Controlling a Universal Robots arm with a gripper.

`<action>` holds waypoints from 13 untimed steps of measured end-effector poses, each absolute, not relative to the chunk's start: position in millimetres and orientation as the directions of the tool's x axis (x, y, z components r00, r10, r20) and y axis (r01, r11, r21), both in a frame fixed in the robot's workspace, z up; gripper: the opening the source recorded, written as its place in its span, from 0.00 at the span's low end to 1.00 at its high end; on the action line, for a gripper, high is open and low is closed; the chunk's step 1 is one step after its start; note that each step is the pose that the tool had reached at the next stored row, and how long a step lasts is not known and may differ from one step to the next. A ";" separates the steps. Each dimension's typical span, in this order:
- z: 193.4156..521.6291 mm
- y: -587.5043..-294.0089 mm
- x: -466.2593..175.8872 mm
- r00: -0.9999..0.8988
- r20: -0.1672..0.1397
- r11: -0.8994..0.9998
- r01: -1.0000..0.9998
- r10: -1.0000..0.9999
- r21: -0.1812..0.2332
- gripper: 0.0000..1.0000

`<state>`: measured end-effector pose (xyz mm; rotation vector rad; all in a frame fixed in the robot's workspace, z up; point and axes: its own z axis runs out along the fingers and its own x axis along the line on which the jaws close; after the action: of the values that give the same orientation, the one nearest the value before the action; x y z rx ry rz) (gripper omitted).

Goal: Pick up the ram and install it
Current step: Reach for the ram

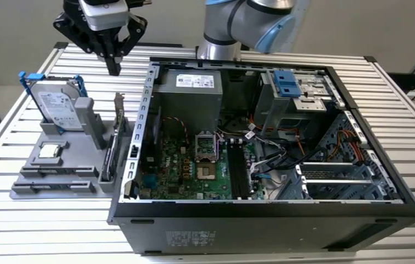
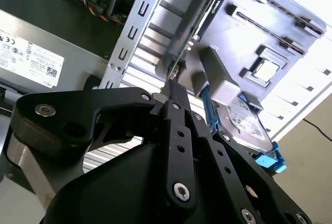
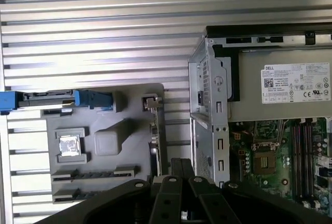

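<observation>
The ram shows as thin dark sticks [image 1: 57, 171] lying in the front slots of a grey fixture tray [image 1: 60, 195] at the exterior view's left; they also show in both wrist views [image 3: 93, 173] [image 2: 282, 33]. My gripper [image 1: 112, 69] hangs above the tray's far end, well apart from the ram, with its black fingers pressed together and nothing between them. In both wrist views the gripper [image 3: 181, 164] [image 2: 175, 86] points down near the top of an upright card with a metal bracket [image 1: 117, 126]. The motherboard's long black slots [image 1: 238, 165] lie inside the open computer case [image 1: 266, 206].
The tray also holds a hard drive in a blue frame [image 1: 57, 107] and a processor chip [image 1: 50, 151]. The case's metal side wall [image 1: 145, 110] rises just to the exterior view's right of the tray. Cables and a power supply [image 1: 189, 96] crowd the case.
</observation>
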<state>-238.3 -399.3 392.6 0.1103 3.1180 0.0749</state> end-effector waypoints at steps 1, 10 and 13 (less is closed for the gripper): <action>392.6 -399.3 -239.6 -0.997 -0.019 0.996 0.070 0.071 0.049 0.00; 392.6 -399.3 -251.9 -0.997 -0.019 0.996 0.070 0.071 0.049 0.00; 392.6 -399.3 -256.5 -0.997 -0.019 0.996 0.070 0.071 0.049 0.00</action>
<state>-256.5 -399.3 392.6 0.1103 3.1180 0.0750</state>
